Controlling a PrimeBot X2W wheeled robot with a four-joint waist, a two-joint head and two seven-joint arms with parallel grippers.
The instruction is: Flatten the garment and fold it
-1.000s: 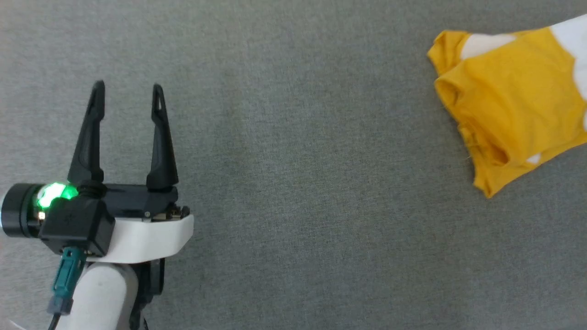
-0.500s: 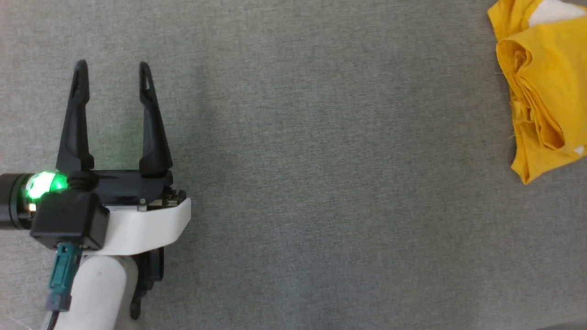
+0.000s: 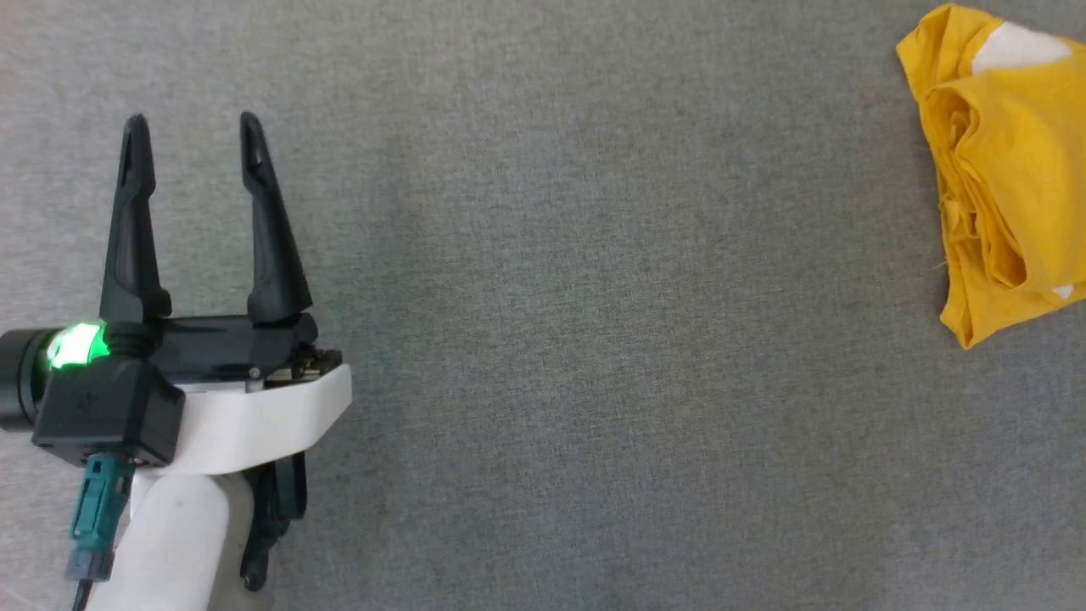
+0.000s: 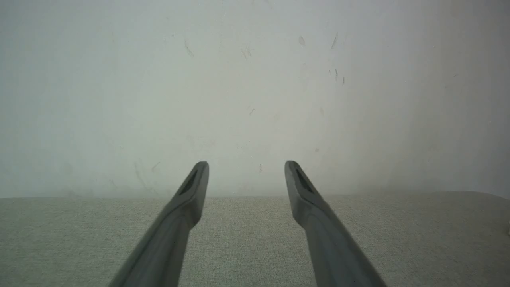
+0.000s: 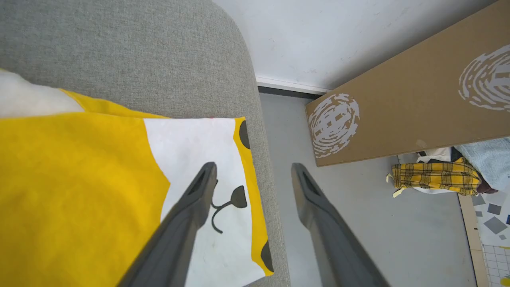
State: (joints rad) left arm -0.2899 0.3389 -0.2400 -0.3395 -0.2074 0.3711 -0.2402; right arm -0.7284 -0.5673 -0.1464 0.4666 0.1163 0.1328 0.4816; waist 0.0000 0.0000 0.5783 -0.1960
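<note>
On the left tool (image 3: pixel 192 123): two long black tapered fingers (image 3: pixel 129 238) with slotted tips, black base. Green status light (image 3: pixel 76 346) on a black cylinder, black box with teal cable plug (image 3: pixel 95 518), white wrist shell (image 3: pixel 254 424), pale forearm (image 3: pixel 170 543). The right tool (image 5: pixel 253 166) has matching dark fingers.

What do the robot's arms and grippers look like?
The left gripper has two tapering black fingers on a black base with a green light, a white wrist shell, a pale forearm and a teal cable plug. The right gripper has dark, slotted fingers.
</note>
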